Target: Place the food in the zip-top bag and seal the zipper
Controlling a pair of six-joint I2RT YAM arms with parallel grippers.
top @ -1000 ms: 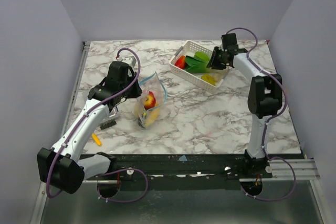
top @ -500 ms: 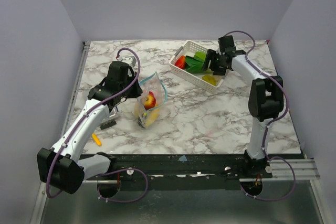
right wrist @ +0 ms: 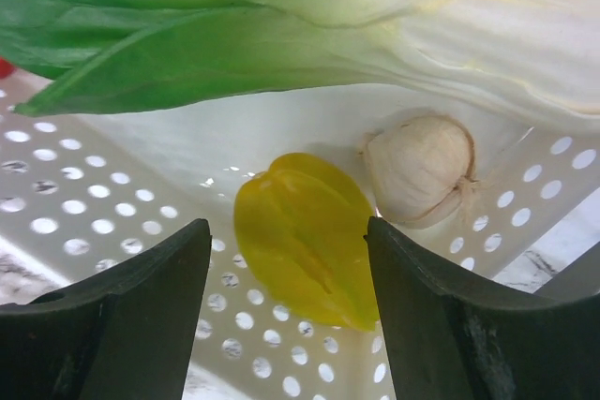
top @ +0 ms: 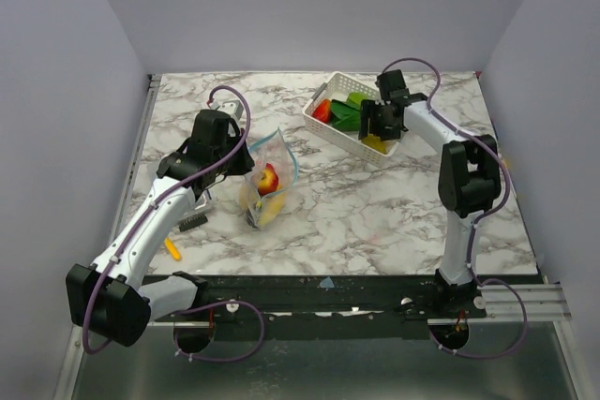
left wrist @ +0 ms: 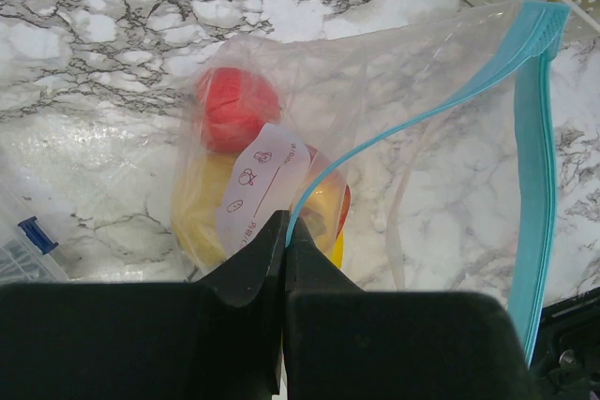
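the yellow star fruit (right wrist: 305, 236) is judged light, hard and glossy (likely to slip), best taken across its ridged middle, where the right gripper (right wrist: 286, 264) is poised with fingers spread either side. it is seen on the floor of the white basket (right wrist: 56, 185), just beside a garlic bulb (right wrist: 419, 168). the clear bag (left wrist: 375, 119), with a red fruit (left wrist: 237, 108) inside, is held on the table (left wrist: 94, 44) by the left gripper (left wrist: 284, 250), clamped on its blue-lined mouth edge.
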